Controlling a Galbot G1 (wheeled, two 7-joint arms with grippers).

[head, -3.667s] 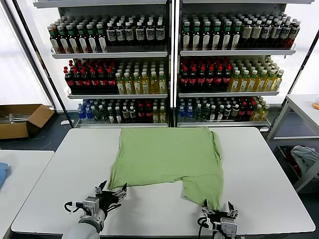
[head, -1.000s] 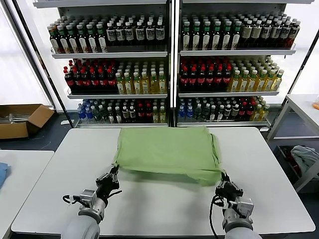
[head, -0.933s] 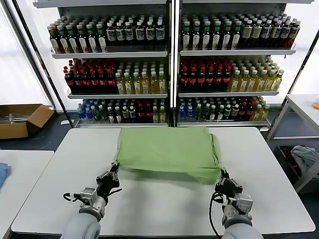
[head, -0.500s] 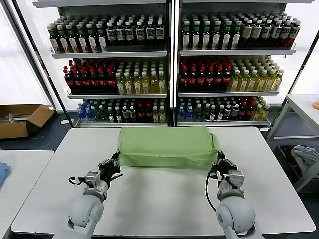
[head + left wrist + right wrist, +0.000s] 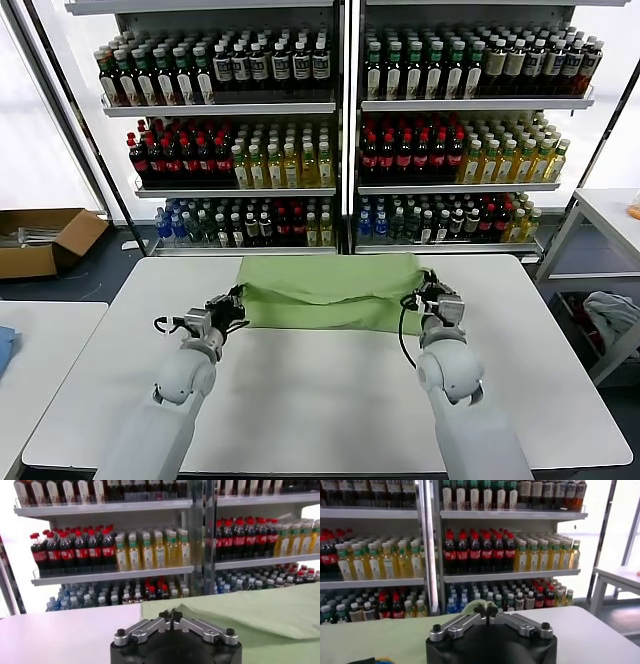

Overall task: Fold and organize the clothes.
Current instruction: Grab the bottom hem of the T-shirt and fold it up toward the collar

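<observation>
Currently the light green polo shirt (image 5: 330, 293) lies folded into a wide band across the far half of the white table (image 5: 320, 400), just before the bottle shelves (image 5: 345, 130). The left claw (image 5: 236, 299) is closed on the band's left end, fingertips together on the cloth. The right claw (image 5: 428, 287) is closed on the right end, a small tuft of green cloth pinched between its tips.

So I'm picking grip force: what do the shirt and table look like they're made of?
Shirt: soft, matte light green woven or knit cloth, probably cotton-like; it sags and creases between the left gripper and right gripper. Table: hard, smooth white top, likely laminate, with a faint sheen.
</observation>
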